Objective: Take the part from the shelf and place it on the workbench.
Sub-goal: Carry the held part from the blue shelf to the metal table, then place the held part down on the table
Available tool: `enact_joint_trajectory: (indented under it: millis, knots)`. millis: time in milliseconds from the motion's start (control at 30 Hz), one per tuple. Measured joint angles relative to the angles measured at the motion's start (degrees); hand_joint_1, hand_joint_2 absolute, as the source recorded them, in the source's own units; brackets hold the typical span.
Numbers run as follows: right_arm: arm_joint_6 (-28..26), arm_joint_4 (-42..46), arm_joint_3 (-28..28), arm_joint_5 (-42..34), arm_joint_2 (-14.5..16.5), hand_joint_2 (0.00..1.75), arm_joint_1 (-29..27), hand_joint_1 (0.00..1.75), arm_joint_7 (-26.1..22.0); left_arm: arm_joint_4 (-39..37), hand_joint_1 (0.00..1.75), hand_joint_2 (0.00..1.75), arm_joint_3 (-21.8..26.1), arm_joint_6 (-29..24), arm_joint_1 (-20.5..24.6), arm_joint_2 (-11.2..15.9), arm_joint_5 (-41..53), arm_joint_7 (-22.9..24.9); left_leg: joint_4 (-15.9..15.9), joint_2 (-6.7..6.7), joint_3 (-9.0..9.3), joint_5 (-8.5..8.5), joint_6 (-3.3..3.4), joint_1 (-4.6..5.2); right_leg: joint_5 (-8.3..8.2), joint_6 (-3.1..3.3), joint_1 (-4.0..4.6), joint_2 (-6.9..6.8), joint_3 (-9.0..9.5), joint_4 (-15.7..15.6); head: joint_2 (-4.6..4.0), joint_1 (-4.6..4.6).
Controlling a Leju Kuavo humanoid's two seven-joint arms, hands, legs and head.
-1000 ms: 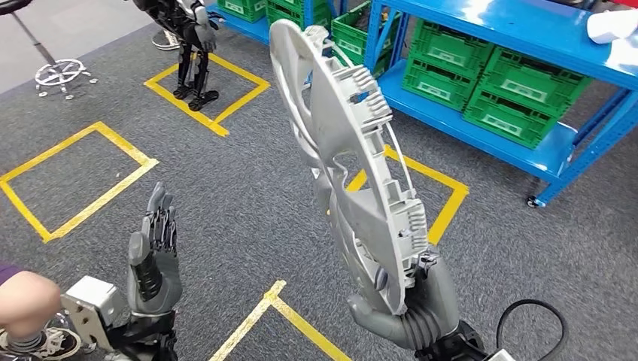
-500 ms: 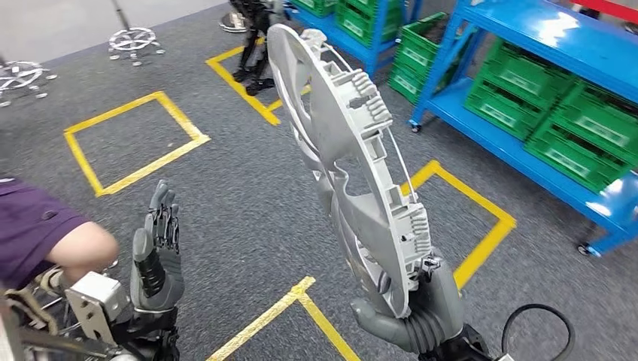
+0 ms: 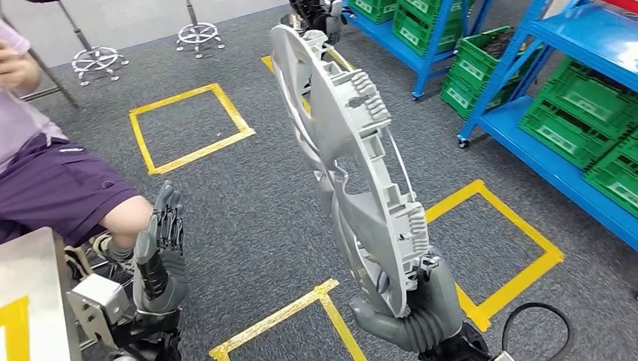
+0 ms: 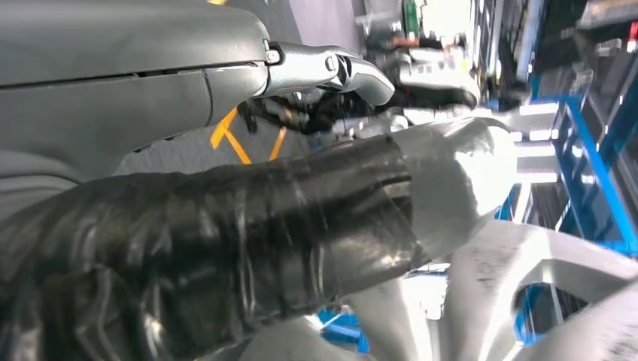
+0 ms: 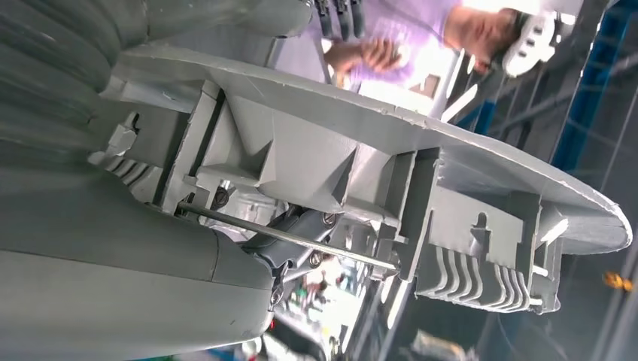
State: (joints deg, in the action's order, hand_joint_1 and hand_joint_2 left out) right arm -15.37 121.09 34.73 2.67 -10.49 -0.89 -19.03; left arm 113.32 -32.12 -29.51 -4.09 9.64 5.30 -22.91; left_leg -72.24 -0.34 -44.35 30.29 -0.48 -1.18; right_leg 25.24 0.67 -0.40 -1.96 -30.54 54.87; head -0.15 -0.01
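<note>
Part: large grey ribbed disc, held upright on edge, mid-frame, rim running from 12 o'clock down to 6 o'clock. Right hand grips its lower rim at 5 o'clock. Left hand at 8 o'clock, fingers straight and apart, holding nothing. Yellow floor squares on grey carpet. Blue shelving with green crates at 2 o'clock. Seated person at 9 o'clock.

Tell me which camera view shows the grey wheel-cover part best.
The head view: the grey wheel-cover part stands almost whole, upright on edge, gripped at its lower rim by the right hand. The right wrist view shows a close stretch of its ribbed back and clips. The left wrist view catches blurred pale spokes past the left hand.
</note>
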Motion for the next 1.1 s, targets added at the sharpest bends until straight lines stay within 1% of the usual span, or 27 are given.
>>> enact_joint_trajectory:
  millis: [33,67,100,167,200,233,333,367,400,467,500,533,567,600,633,667,700,733,767,833,867,900,967,1000,1033,1067,1100]
  knots:
    - [0.02,-0.01,0.00,0.00,0.00,1.75,-0.08,1.75,0.04,-0.04,0.00,0.00,0.01,0.00,-0.02,-0.01,-0.01,0.01,0.16,0.22,0.22,-0.49,-0.30,-0.27,0.17,-0.17,-0.04,-0.83,-0.01,0.15,0.00,-0.23]
    - [0.04,-0.01,0.00,0.00,0.00,1.75,-0.13,1.75,0.06,-0.06,0.00,0.00,0.03,0.00,-0.02,-0.02,-0.01,0.01,2.54,0.65,1.67,-1.79,-0.53,-0.49,0.41,-0.42,-0.11,-1.61,-0.01,0.42,0.00,-0.42]
    - [0.08,-0.01,0.00,0.00,0.01,1.75,-0.15,1.75,0.06,-0.07,0.00,0.00,0.05,0.01,-0.02,-0.02,-0.01,0.01,6.48,1.66,4.01,-3.24,-0.68,-0.62,0.72,-0.72,-0.18,-2.32,0.00,0.79,0.00,-0.59]
    - [0.19,0.01,-0.02,0.01,0.02,1.75,-0.15,1.75,0.09,-0.05,0.00,0.00,0.12,0.02,-0.02,-0.05,-0.04,0.02,12.54,3.87,7.93,-4.71,-0.33,-0.45,1.45,-1.51,0.00,-3.45,-0.07,1.64,0.00,-0.86]
    - [0.23,0.02,-0.03,0.01,0.02,1.75,-0.17,1.75,0.10,-0.03,0.00,0.00,0.15,0.04,0.00,-0.08,-0.06,0.01,13.66,4.47,8.75,-4.72,0.04,-0.30,1.69,-1.87,0.12,-3.83,-0.10,1.92,0.00,-0.91]
    - [0.27,0.03,-0.05,0.02,0.02,1.75,-0.18,1.75,0.11,-0.02,0.00,0.00,0.19,0.08,0.00,-0.13,-0.07,0.00,13.59,4.35,8.80,-4.60,0.48,-0.14,1.83,-2.20,0.23,-4.17,-0.10,2.10,0.00,-0.81]
    - [0.35,0.05,-0.10,0.05,0.02,1.75,-0.19,1.75,0.11,0.03,0.00,0.00,0.30,0.20,-0.09,-0.23,-0.07,-0.02,13.61,2.44,8.40,-4.89,1.49,-0.07,2.06,-3.06,-0.08,-5.22,-0.10,2.25,0.01,-0.32]
    - [0.38,0.08,-0.12,0.08,0.01,1.75,-0.20,1.75,0.12,0.05,0.00,0.00,0.34,0.20,-0.11,-0.25,-0.06,-0.03,13.71,1.74,8.37,-5.03,1.83,-0.15,2.72,-3.37,-0.26,-4.48,-0.46,2.93,0.01,-0.16]
    - [0.38,0.11,-0.15,0.10,0.01,1.75,-0.20,1.75,0.12,0.08,0.00,0.00,0.39,0.21,-0.10,-0.30,-0.05,-0.03,13.83,0.99,8.37,-5.17,2.15,-0.24,4.01,-3.59,-0.43,-3.08,-1.36,4.86,0.00,0.11]
    - [0.39,0.16,-0.24,0.14,-0.01,1.75,-0.26,1.75,0.13,0.11,0.00,0.00,0.44,0.25,-0.06,-0.45,-0.06,-0.04,13.91,-0.50,8.30,-5.32,2.59,-0.16,7.58,-3.65,-0.59,0.30,-4.75,12.26,0.00,0.94]
    - [0.40,0.17,-0.27,0.17,-0.02,1.75,-0.33,1.75,0.13,0.11,0.00,0.00,0.45,0.31,-0.07,-0.51,-0.07,-0.04,13.91,-1.35,8.24,-5.37,2.75,-0.03,9.03,-3.54,-0.57,1.11,-6.76,16.43,0.00,1.30]
    - [0.43,0.17,-0.29,0.21,-0.03,1.75,-0.44,1.75,0.14,0.10,0.00,0.00,0.46,0.39,-0.12,-0.56,-0.08,-0.04,13.90,-2.21,8.19,-5.40,2.85,0.12,9.59,-3.39,-0.54,1.41,-8.23,19.23,0.00,1.56]
    - [0.45,0.16,-0.31,0.27,-0.04,1.75,-0.55,1.75,0.14,0.10,0.00,0.00,0.49,0.52,-0.17,-0.58,-0.09,-0.04,13.90,-3.15,8.18,-5.44,2.94,0.25,9.05,-3.15,-0.48,1.56,-8.78,19.89,0.00,1.69]
    - [0.46,0.16,-0.34,0.33,-0.04,1.75,-0.63,1.75,0.15,0.10,0.00,0.00,0.51,0.66,-0.23,-0.59,-0.09,-0.04,13.89,-4.08,8.20,-5.50,2.99,0.35,7.45,-2.81,-0.39,1.81,-8.18,18.07,0.00,1.79]
    - [0.48,0.16,-0.39,0.38,-0.04,1.75,-0.65,1.75,0.15,0.10,0.00,0.00,0.54,0.76,-0.28,-0.62,-0.09,-0.04,13.88,-4.98,8.23,-5.57,2.99,0.40,5.20,-2.37,-0.29,2.53,-6.70,14.41,0.00,1.90]
    - [0.48,0.16,-0.44,0.43,-0.04,1.75,-0.64,1.75,0.15,0.10,0.00,0.00,0.56,0.83,-0.31,-0.65,-0.09,-0.04,13.88,-5.82,8.23,-5.67,2.91,0.38,3.28,-1.82,-0.24,4.11,-4.94,10.22,0.00,1.98]
    - [0.49,0.18,-0.48,0.46,-0.04,1.75,-0.64,1.75,0.15,0.10,0.00,0.00,0.59,0.86,-0.30,-0.69,-0.09,-0.04,13.84,-6.58,8.11,-5.80,2.73,0.35,1.99,-1.34,-0.23,5.62,-3.43,6.59,0.00,1.95]
    - [0.50,0.21,-0.50,0.48,-0.04,1.75,-0.63,1.75,0.15,0.10,0.00,0.00,0.62,0.86,-0.31,-0.74,-0.10,-0.04,13.82,-7.25,7.86,-5.98,2.43,0.19,1.43,-1.01,-0.17,6.84,-2.31,4.33,0.00,1.96]
    - [0.51,0.25,-0.52,0.50,-0.04,1.75,-0.62,1.75,0.16,0.10,0.00,0.00,0.67,0.86,-0.35,-0.76,-0.10,-0.04,13.84,-7.91,7.53,-6.20,2.04,-0.03,1.47,-0.80,-0.09,7.42,-1.78,3.33,0.00,1.98]
    - [0.55,0.31,-0.57,0.52,-0.02,1.75,-0.61,1.75,0.16,0.12,0.00,0.00,0.80,0.87,-0.58,-0.76,-0.10,-0.05,14.03,-8.95,6.96,-6.73,1.18,-0.38,1.06,-0.65,0.00,6.19,-1.09,2.37,0.00,2.15]
    - [0.56,0.31,-0.60,0.54,0.00,1.75,-0.61,1.75,0.17,0.13,0.00,0.00,0.88,0.88,-0.71,-0.75,-0.09,-0.07,13.77,-8.03,6.60,-6.63,0.92,-0.27,0.66,-0.53,-0.05,5.43,-0.74,1.64,0.00,2.06]
    - [0.57,0.32,-0.61,0.54,0.04,1.75,-0.60,1.75,0.18,0.14,0.00,0.00,0.96,0.90,-0.76,-0.75,-0.09,-0.08,12.68,-6.30,5.91,-5.93,0.72,-0.09,0.24,-0.34,-0.11,4.58,-0.38,0.89,0.01,1.74]
    - [0.57,0.32,-0.65,0.55,0.14,1.75,-0.61,1.75,0.19,0.13,0.00,0.00,1.05,0.96,-0.78,-0.75,-0.10,-0.10,7.08,-1.85,3.15,-2.86,0.41,0.20,-0.16,-0.09,0.04,2.88,-0.03,0.12,0.01,0.96]
    - [0.57,0.32,-0.67,0.55,0.19,1.75,-0.66,1.75,0.19,0.10,0.00,0.00,1.08,0.99,-0.80,-0.75,-0.11,-0.10,3.36,-0.71,1.43,-1.20,0.16,0.10,-0.16,0.02,0.14,1.95,-0.09,0.14,0.01,0.63]
    - [0.58,0.30,-0.68,0.55,0.21,1.75,-0.75,1.75,0.21,0.07,0.00,0.00,1.08,1.02,-0.87,-0.75,-0.11,-0.10,0.46,-0.20,0.15,-0.20,-0.06,-0.03,-0.11,0.00,0.21,1.03,-0.19,0.22,0.01,0.43]
    - [0.60,0.27,-0.68,0.55,0.22,1.75,-0.85,1.75,0.23,0.03,0.00,0.00,1.09,1.06,-0.93,-0.75,-0.11,-0.10,-0.72,0.06,-0.27,-0.08,-0.24,-0.16,-0.04,-0.05,0.24,0.11,-0.28,0.33,0.01,0.21]
    - [0.66,0.25,-0.68,0.55,0.23,1.75,-0.92,1.75,0.25,0.01,0.00,0.00,1.11,1.11,-0.96,-0.75,-0.12,-0.11,0.41,0.29,0.53,-0.89,-0.36,-0.25,0.05,-0.14,0.24,-0.73,-0.37,0.48,0.01,0.01]
